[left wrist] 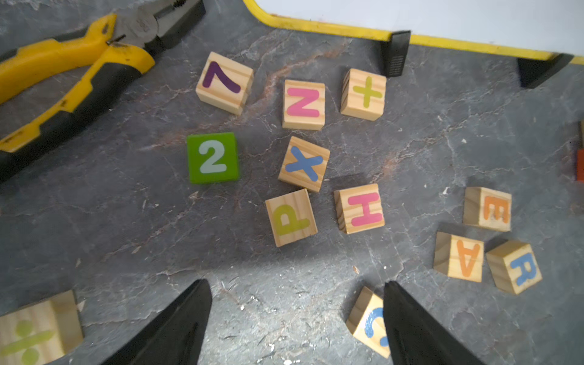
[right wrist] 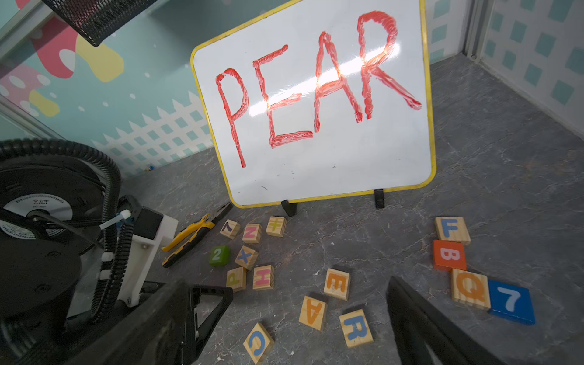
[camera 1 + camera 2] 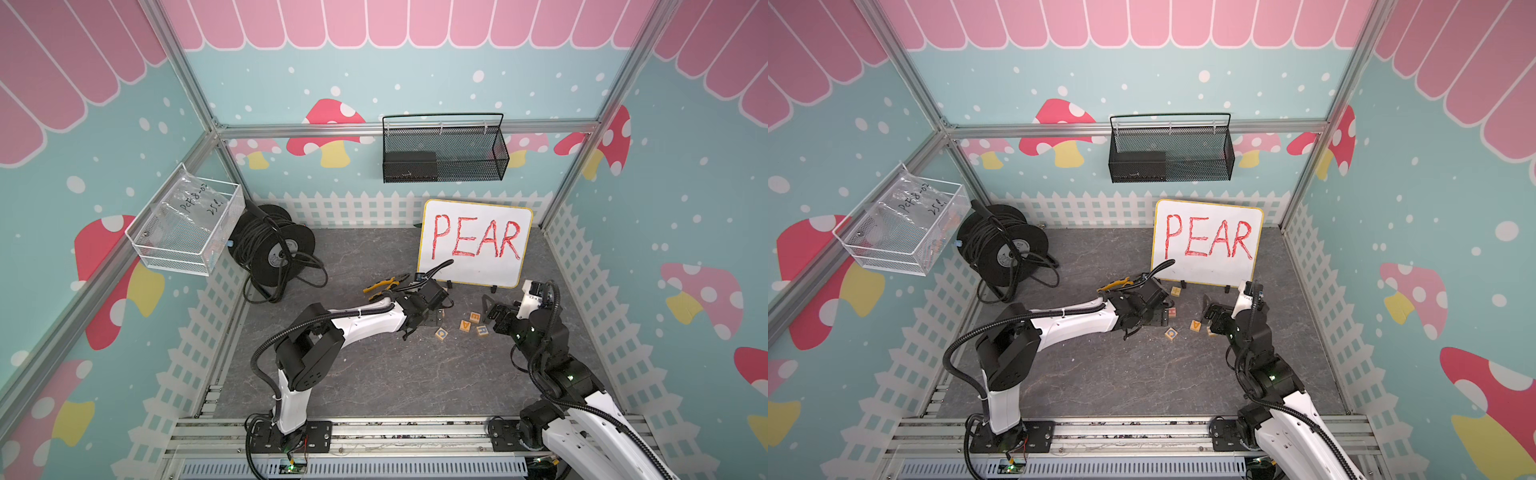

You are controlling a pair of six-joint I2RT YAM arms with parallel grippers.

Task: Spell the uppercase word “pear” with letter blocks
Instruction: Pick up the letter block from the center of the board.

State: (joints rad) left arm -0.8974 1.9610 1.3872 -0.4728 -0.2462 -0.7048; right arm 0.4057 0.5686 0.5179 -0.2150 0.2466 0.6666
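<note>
In the left wrist view the letter blocks lie on the grey floor: yellow P (image 1: 290, 218) just beyond my fingertips, with orange E (image 1: 488, 209), orange A (image 1: 459, 256) and blue R (image 1: 514, 267) grouped off to one side. My left gripper (image 1: 296, 282) hovers low and open, nothing between its fingers. My right gripper (image 2: 311, 286) is open too, above E (image 2: 337, 283), A (image 2: 313, 313) and R (image 2: 356, 328). P (image 2: 236, 278) sits farther off, beside a pink H. In a top view E (image 3: 475, 318), A (image 3: 465, 326) and R (image 3: 482, 330) lie between the two grippers.
Close around P are an H block (image 1: 359, 208), an X block (image 1: 304, 164), a green 2 (image 1: 212, 157), then N, + and 7 blocks. A blue C block (image 1: 368, 320) lies clear of the left fingers. Yellow pliers (image 1: 79, 72), the PEAR whiteboard (image 3: 476, 243) and a cable reel (image 3: 270, 245) stand behind.
</note>
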